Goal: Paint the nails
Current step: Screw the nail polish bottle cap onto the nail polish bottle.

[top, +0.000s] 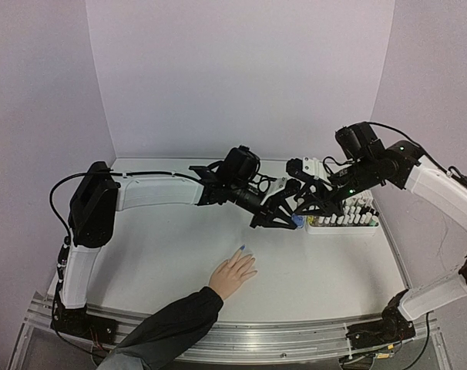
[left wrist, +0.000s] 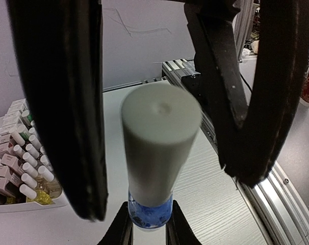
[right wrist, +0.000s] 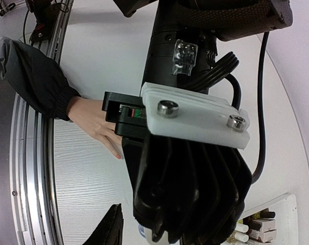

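At the near edge of the table (top: 179, 247), a human hand (top: 233, 275) in a dark sleeve (top: 172, 324) lay palm down, fingers pointing toward the far side. The nails (top: 241, 248) were at the fingertips. One showed blue in the top view; the others were too small to judge.

Beyond the hand, above mid-table, both arms met over one blue polish bottle (left wrist: 150, 214). The left gripper (left wrist: 149, 232) was clamped on the glass body of the bottle and held it upright. The right gripper (left wrist: 167, 193) straddled the white cap (left wrist: 159, 143). Its jaws stood apart, with a gap visible on each side of the cap in the left wrist view, so no contact was made.

Step in hand, by judgement: screwing the cap back on the bottle. The next move called for the right jaws to close squarely on the cap, then twist it tight while the left grip resisted the turn.

At the far right, a white tray (top: 341, 230) held rows of small polish bottles (left wrist: 29, 178), most with white caps and standing close together. The right wrist view was largely blocked by the left arm's wrist housing.
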Robot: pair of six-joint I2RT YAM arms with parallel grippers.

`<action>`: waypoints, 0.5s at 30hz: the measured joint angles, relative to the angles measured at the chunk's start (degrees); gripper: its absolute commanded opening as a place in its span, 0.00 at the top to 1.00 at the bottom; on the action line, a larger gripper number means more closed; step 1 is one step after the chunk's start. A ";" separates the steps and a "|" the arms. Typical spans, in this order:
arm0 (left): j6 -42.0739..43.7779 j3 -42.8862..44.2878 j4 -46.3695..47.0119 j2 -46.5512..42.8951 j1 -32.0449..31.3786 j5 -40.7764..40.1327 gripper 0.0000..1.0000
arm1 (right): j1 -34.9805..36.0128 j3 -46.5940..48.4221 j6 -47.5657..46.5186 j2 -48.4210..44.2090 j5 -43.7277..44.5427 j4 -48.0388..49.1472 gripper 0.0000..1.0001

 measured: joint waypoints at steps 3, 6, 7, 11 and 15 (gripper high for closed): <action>0.00 0.01 0.02 0.00 0.00 -0.01 1.00 | 0.00 -0.26 0.33 0.14 0.00 0.42 0.67; 0.00 0.01 -0.03 0.00 0.00 -0.02 1.00 | 0.00 -0.67 0.67 0.14 0.07 0.70 0.71; 0.00 0.02 -0.01 0.00 0.00 -0.02 1.00 | 0.00 -0.82 0.79 0.13 0.12 0.76 0.74; 0.02 0.00 -0.05 0.00 0.00 0.00 1.00 | 0.00 -1.27 1.33 -0.10 0.47 0.89 0.97; -0.51 0.00 0.09 0.00 -0.06 -0.22 1.00 | -0.11 -2.11 2.91 -0.99 0.93 1.57 1.00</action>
